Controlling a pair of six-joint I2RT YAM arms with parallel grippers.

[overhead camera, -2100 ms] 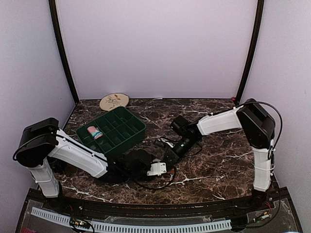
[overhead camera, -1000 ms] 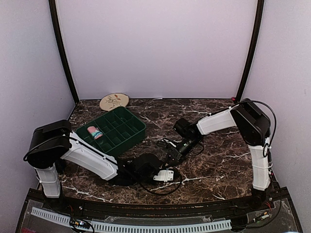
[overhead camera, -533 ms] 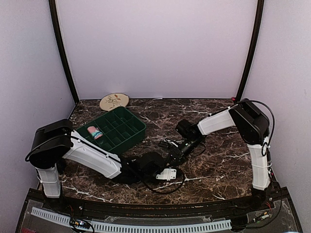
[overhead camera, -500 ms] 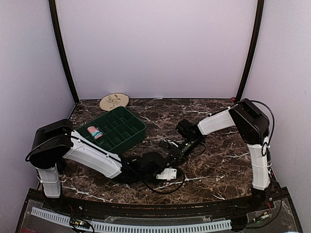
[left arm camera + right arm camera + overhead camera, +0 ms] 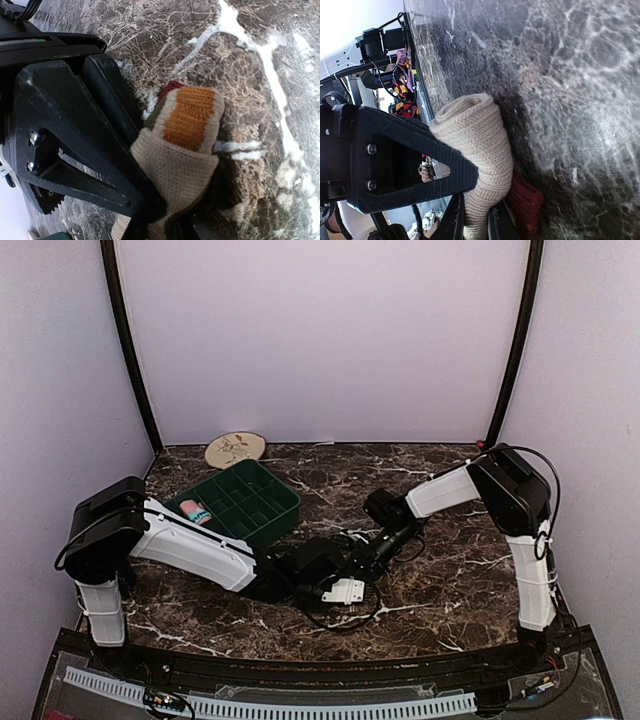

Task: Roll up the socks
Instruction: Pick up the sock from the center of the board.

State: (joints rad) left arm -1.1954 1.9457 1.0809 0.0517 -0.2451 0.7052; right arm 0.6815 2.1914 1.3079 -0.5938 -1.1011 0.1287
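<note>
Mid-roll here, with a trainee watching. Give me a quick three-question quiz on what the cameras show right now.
1. True or false: the pink sock sits inside the green tray.
2. What are the left gripper and right gripper both shut on? A. pink sock B. tan striped sock C. green tray
3. Which thing lies nearest the back wall?

Key: 1 true; 2 B; 3 the round plate.
</note>
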